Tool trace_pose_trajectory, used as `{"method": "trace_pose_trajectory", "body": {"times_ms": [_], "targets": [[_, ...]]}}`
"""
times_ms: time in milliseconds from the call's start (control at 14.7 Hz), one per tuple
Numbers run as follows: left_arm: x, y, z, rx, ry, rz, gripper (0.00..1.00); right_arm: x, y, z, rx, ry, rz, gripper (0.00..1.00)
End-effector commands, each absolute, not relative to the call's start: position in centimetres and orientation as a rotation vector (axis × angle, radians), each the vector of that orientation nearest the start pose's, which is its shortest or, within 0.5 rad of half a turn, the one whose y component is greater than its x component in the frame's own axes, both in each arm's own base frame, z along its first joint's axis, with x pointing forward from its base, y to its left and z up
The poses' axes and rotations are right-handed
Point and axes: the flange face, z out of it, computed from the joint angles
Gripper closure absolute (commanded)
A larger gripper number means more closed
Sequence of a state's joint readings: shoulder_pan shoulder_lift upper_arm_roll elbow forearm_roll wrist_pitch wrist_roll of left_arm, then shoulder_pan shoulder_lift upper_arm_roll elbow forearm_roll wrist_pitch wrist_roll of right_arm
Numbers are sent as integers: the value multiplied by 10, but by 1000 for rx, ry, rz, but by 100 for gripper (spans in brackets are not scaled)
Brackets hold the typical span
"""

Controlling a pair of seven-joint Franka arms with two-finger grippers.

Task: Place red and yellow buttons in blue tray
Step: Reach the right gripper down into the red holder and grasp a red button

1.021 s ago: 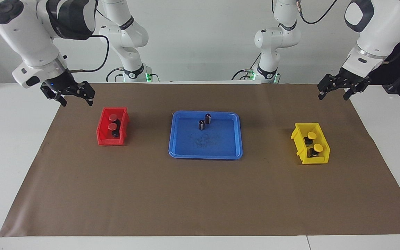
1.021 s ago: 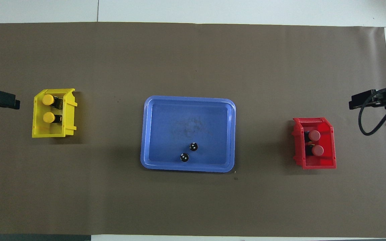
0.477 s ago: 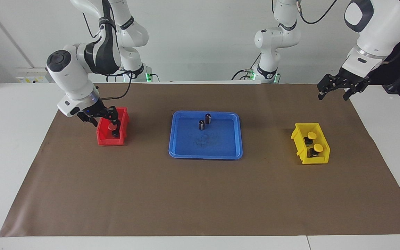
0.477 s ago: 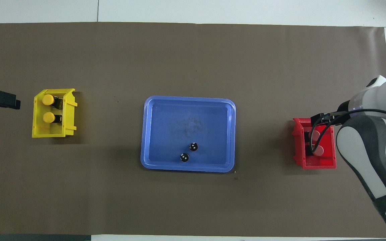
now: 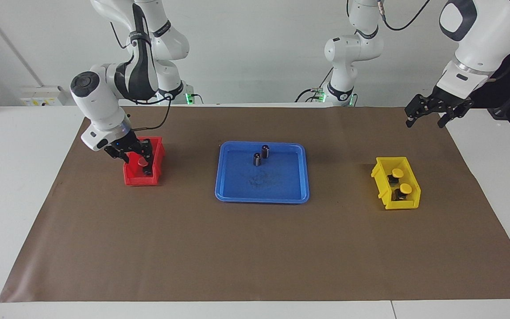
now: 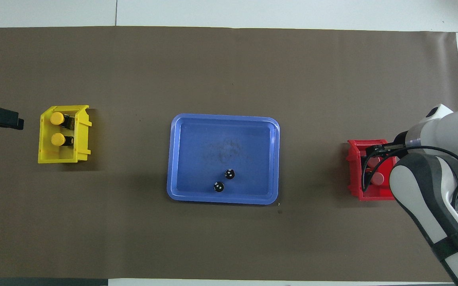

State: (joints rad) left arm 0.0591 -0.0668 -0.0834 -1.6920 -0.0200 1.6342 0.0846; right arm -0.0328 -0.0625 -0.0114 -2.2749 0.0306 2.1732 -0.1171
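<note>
Facing view shows none of the four small push buttons with round mushroom caps in the flat rectangular blue plastic tray (image 5: 261, 195) yet, so by my judgement the whole task is still ahead. The two red-capped buttons sit in the small deep red plastic bin (image 5: 133, 178) toward the right arm's end of the table; both red caps are visible from overhead. The two yellow-capped buttons (image 5: 397, 172) (image 5: 406, 188) stand on their black bases in the small deep yellow plastic bin (image 5: 381, 185) toward the left arm's end. The right gripper (image 5: 142, 153) is coming down over the red bin, with its fingers still above the buttons and apart. In the overhead view the right arm covers only a part of that bin, and both red caps show. The left gripper (image 5: 430, 113) waits in the air with its fingers spread apart, over the brown paper table cover (image 5: 255, 248) at the left arm's end. Two dark metallic cylinders (image 5: 257, 159) (image 5: 265, 151) stand upright in the tray's part nearer the robots.
</note>
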Motion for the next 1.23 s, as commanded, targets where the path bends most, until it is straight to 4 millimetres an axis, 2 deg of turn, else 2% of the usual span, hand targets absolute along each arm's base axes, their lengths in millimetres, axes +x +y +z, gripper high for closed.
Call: {"method": "trace_pose_trajectory", "body": {"times_ms": [0, 204, 477, 749, 953, 1157], "targets": [[536, -13, 612, -3161, 174, -13, 0, 495, -24, 372, -3099, -138, 22, 39], [536, -7, 610, -3163, 155, -6, 0, 493, -23, 367, -3100, -142, 12, 45], [536, -5, 608, -3163, 147, -4, 0, 485, -23, 353, -3102, -146, 6, 46], [535, -3, 606, -3163, 140, -1, 0, 483, -23, 350, -3102, -162, 6, 48], [535, -2, 606, -3163, 142, -4, 0, 481, -23, 348, -3100, -165, 15, 57], [536, 2, 606, -3163, 130, -14, 0, 481, -23, 348, -3099, -167, 29, 76]]}}
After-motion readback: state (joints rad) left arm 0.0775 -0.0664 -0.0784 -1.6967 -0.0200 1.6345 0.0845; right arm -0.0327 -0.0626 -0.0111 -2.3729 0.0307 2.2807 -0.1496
